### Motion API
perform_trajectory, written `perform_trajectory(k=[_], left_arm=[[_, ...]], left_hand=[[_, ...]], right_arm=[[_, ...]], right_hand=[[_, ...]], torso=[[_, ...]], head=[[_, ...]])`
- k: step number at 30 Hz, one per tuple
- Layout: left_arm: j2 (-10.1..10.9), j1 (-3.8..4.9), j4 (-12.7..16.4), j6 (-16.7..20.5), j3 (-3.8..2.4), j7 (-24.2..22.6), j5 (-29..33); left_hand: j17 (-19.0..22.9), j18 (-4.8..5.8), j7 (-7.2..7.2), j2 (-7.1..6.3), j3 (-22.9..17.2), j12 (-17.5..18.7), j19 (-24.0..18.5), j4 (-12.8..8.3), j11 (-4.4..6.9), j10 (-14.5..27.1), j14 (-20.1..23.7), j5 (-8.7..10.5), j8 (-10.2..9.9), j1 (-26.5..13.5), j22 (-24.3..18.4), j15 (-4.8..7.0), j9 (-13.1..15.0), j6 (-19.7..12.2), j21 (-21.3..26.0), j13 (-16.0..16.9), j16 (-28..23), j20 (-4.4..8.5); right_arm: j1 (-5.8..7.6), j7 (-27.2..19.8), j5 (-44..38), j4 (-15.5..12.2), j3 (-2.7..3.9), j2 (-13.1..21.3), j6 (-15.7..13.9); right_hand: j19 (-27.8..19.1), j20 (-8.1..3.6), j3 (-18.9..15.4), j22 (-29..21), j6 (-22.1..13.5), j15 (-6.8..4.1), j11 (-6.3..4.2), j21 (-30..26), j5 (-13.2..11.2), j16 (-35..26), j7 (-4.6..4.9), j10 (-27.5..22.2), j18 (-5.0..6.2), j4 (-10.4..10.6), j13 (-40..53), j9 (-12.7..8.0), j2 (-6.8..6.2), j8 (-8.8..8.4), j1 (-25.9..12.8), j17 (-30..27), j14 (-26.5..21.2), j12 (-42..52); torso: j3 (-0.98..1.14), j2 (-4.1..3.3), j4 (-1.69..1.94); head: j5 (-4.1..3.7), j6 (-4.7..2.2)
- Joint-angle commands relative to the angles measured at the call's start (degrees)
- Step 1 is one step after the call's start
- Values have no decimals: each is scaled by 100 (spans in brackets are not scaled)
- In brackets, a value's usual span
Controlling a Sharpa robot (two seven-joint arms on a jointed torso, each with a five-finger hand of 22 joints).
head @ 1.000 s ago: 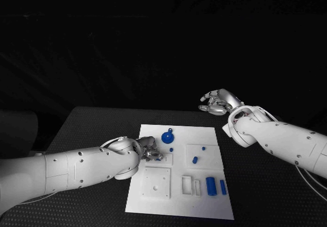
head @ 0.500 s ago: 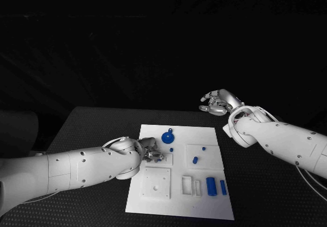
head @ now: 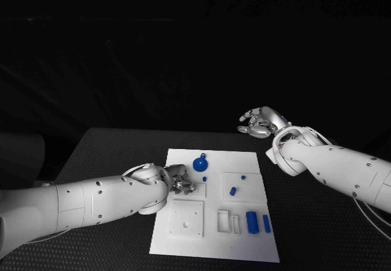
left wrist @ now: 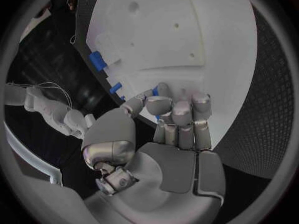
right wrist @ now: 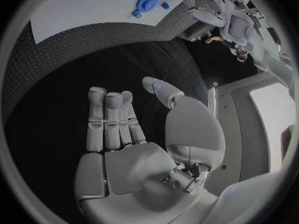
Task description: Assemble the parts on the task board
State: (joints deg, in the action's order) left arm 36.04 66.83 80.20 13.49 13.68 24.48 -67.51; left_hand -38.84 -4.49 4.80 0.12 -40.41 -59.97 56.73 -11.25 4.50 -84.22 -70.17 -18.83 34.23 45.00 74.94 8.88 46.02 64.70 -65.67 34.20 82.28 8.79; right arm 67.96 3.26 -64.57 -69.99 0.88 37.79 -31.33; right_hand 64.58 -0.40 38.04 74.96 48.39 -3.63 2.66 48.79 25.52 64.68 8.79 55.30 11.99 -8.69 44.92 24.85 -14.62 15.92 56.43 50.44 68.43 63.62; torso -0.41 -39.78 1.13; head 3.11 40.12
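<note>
L hand [head: 181, 183]: you've got fingers curled down on task board [head: 213, 248], at its 9 o'clock edge; grasp unclear.
R hand [head: 262, 122]: loosely spread, empty, off board at 1 o'clock.
Writing: none legible.

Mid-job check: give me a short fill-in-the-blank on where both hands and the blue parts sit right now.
1. The left hand rests on the ____ edge of the task board.
2. The right hand hangs beyond the board's far ____ corner, holding nothing.
3. The round blue part lies near the board's ____ end.
4. Two blue parts lie near the board's ____ edge.

Missing words: left; right; far; right
</note>
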Motion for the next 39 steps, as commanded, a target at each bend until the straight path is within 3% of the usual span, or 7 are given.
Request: perform_trajectory(k=[1,3,4,6,12,19,39], left_arm=[[-1,-16,-14,69,8,33,41],[10,-16,-21,96,8,34,41],[15,-16,-21,108,8,35,41],[21,-16,-26,131,8,32,41],[31,-16,-23,199,7,16,41],[29,-15,-20,188,6,26,41],[174,-14,31,232,-16,-18,112]], left_hand=[[16,-74,-746,-56,-1,-9,0,54,316,372,-48,192,-27,63,69,138,26,724,3,-27,-38,595],[26,-76,-743,-85,-4,-5,-1,79,316,371,-46,247,-29,75,68,148,43,712,6,-43,-42,597],[67,-90,-726,-348,29,62,-19,252,303,413,12,1177,-67,-4,46,171,68,623,42,-98,-106,606],[102,-89,-714,-615,8,90,-18,495,297,388,3,1265,-88,-26,34,205,116,612,67,-164,-121,608],[152,-96,-631,-1073,-87,85,3,982,245,343,7,1523,-318,30,26,254,76,443,93,-265,-113,625],[166,-97,-594,-1329,-97,42,15,1255,233,349,20,1579,-488,123,30,283,-68,447,90,-284,-86,633],[181,-95,-592,-1633,15,1,20,1650,236,360,32,1605,-541,151,26,298,-107,487,88,-303,-46,636]], right_arm=[[1,-9,-20,-3,3,6,69],[1,-8,-20,-1,3,8,69],[1,-8,-20,-1,3,8,69],[1,-7,-20,0,3,11,70],[1,-7,-20,2,3,11,72],[1,-2,-20,3,2,12,87],[0,-4,-20,2,2,29,87]], right_hand=[[11,14,-24,90,5,0,-2,-26,25,21,34,-50,301,12,-9,8,68,25,-12,-5,-57,29],[11,14,-24,90,5,0,-2,-26,26,21,34,-50,301,12,-9,8,68,25,-12,-5,-57,29],[11,14,-24,90,5,0,-2,-26,26,21,34,-50,301,12,-9,8,68,25,-12,-5,-57,29],[12,14,-24,91,5,0,-2,-26,28,22,34,-50,301,12,-10,8,68,25,-12,-6,-57,30],[12,14,-25,91,5,0,-2,-27,33,22,35,-50,301,12,-12,8,66,25,-12,-7,-58,31],[12,14,-27,92,4,0,-2,-27,37,23,35,-51,301,11,-14,8,65,24,-13,-7,-58,33],[13,15,-32,93,0,1,-1,-28,45,25,36,-52,301,12,-21,8,65,23,-19,-11,-59,38]], torso=[[-5,0,2],[-5,0,2],[-5,0,3],[-6,-1,3],[-8,0,5],[-8,-1,3],[-1,1,5]], head=[[-11,-7],[-14,-6],[-15,-2],[-22,1],[-28,-1],[-28,4],[-42,5]])
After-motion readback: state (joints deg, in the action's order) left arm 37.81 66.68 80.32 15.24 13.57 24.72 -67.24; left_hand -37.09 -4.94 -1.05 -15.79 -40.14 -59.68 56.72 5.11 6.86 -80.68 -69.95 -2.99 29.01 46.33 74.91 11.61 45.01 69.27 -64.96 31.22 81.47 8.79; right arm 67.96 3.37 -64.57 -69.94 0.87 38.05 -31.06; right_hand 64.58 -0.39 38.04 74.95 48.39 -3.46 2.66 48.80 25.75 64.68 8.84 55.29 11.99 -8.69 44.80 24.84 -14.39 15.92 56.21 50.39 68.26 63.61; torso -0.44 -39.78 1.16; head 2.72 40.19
